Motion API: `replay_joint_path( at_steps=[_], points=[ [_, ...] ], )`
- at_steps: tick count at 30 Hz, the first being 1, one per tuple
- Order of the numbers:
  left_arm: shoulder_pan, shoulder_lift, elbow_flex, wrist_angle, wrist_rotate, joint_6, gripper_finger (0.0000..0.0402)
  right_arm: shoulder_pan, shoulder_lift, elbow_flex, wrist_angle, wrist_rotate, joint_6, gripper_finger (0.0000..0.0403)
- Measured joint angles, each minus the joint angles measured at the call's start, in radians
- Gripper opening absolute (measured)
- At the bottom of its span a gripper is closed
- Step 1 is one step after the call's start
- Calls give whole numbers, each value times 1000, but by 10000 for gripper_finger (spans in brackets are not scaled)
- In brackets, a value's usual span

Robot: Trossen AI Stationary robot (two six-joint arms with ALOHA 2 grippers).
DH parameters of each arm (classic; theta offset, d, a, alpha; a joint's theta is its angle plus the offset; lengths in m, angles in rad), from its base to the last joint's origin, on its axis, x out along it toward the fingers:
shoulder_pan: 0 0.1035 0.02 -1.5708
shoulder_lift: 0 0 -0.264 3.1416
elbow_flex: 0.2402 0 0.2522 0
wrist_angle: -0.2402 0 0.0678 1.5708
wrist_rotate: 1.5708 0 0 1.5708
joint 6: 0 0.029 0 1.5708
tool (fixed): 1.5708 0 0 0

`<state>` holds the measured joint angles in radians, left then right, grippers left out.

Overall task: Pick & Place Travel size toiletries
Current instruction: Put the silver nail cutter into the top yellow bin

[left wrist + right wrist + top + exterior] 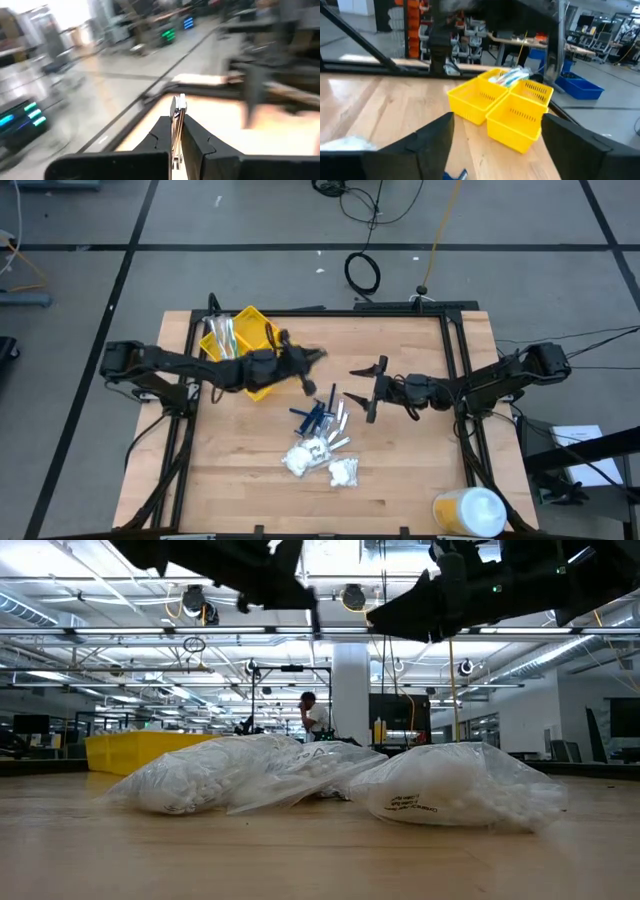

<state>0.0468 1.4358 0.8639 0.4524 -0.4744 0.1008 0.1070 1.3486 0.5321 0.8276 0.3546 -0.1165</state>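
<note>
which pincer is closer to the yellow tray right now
Left. The left pincer sits just off the yellow tray, beside its corner. The right pincer is farther out, across bare wood, facing the tray.

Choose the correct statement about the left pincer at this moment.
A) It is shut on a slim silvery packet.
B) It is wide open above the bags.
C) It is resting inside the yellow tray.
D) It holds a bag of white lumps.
A: in the left wrist view the left pincer has its fingers pressed together on a thin silvery packet that stands up between them.
</note>
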Motion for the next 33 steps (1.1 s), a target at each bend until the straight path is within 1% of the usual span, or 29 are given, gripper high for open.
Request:
replay_joint_path(
  at_steps=[2,5,9,12,14,19,23,28,33],
  points=[
    [40,-56,-7,-105,-35,-49,5,0,1,0,-2,0,0,302],
    [111,-119,-44,-190,-51,-129,5,0,0,0,-14,2,0,313],
    [220,-193,-146,-193,-53,-214,4,0,0,0,-17,7,0,313],
    [310,-235,-230,-194,-96,-299,4,0,1,0,-20,7,0,308],
    [366,-245,-285,-195,-118,-365,4,0,0,0,-17,7,0,305],
    [469,-245,-405,-196,-119,-517,3,0,0,0,-18,7,0,304],
    [514,-245,-458,-196,-119,-602,13,0,0,0,-18,7,0,303],
    [529,-246,-464,-190,-102,-600,42,-1,0,0,-18,7,0,303],
    [530,-246,-464,-192,-102,-597,84,-1,0,0,-18,7,0,303]
  ],
)
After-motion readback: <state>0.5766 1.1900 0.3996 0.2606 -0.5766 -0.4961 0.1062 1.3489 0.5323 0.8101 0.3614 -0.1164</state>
